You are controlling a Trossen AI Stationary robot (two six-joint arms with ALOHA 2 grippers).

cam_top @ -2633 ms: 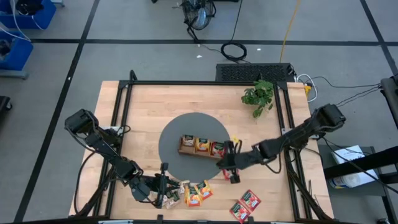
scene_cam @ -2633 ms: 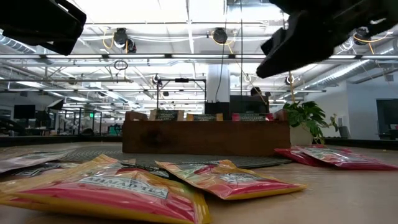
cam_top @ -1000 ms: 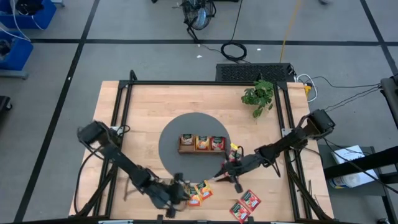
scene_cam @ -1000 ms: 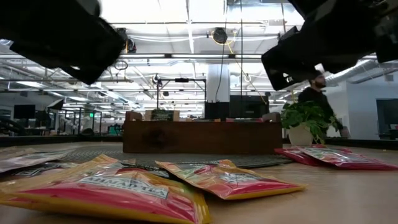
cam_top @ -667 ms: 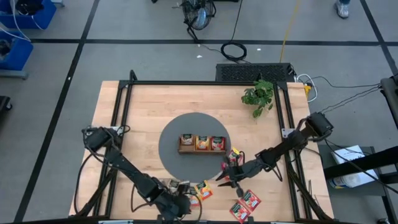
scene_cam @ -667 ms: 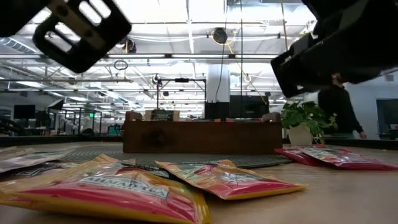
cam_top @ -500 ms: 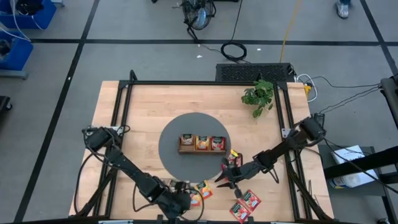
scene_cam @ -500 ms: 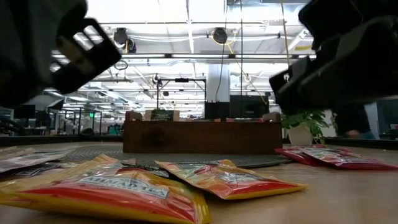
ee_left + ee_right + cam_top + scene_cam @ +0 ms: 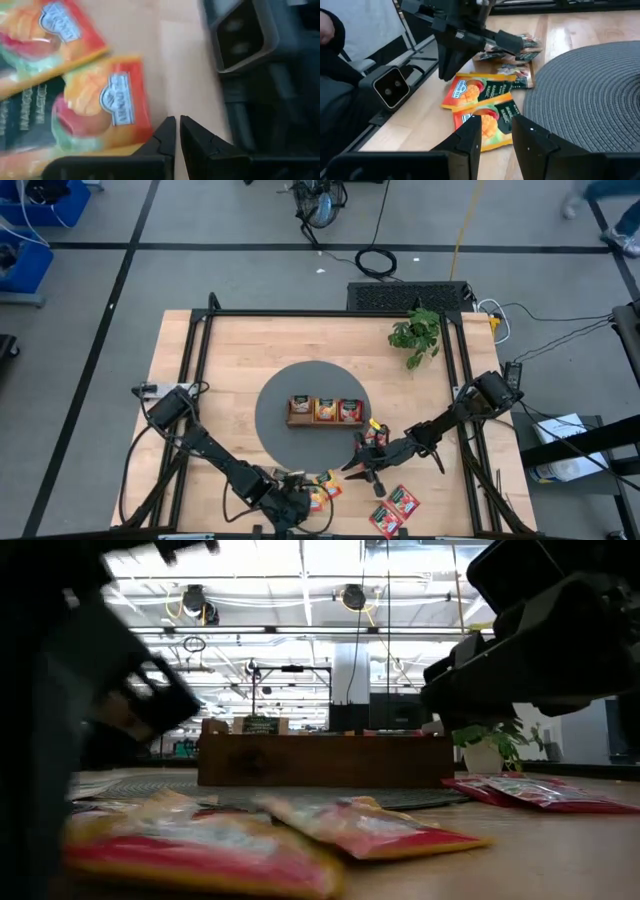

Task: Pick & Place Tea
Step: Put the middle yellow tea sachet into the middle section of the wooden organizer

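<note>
Two orange tea sachets (image 9: 320,486) lie flat on the wood near the table's near edge; they also show in the left wrist view (image 9: 112,102) and the right wrist view (image 9: 482,90). Beige sachets (image 9: 512,46) lie to the left of them, and two red sachets (image 9: 394,507) lie to the right. My left gripper (image 9: 177,125) is shut and low beside one orange sachet's corner, over bare wood. My right gripper (image 9: 495,127) is open and hovers between the grey mat and the orange sachets (image 9: 366,467). The wooden tray (image 9: 325,411) stands on the mat with sachets upright in its compartments.
The round grey mat (image 9: 312,412) sits mid-table, with a potted plant (image 9: 416,332) at the far right. A black frame rail (image 9: 463,395) runs round the table. The low camera's housing (image 9: 240,35) stands at the near edge, close to my left gripper. Both arms are close together near the sachets.
My left gripper has moved toward the near edge and down, ending low beside the orange sachets and filling the left of the low view. My right gripper has drifted from the mat's edge toward the near edge. The sachets have stayed in place.
</note>
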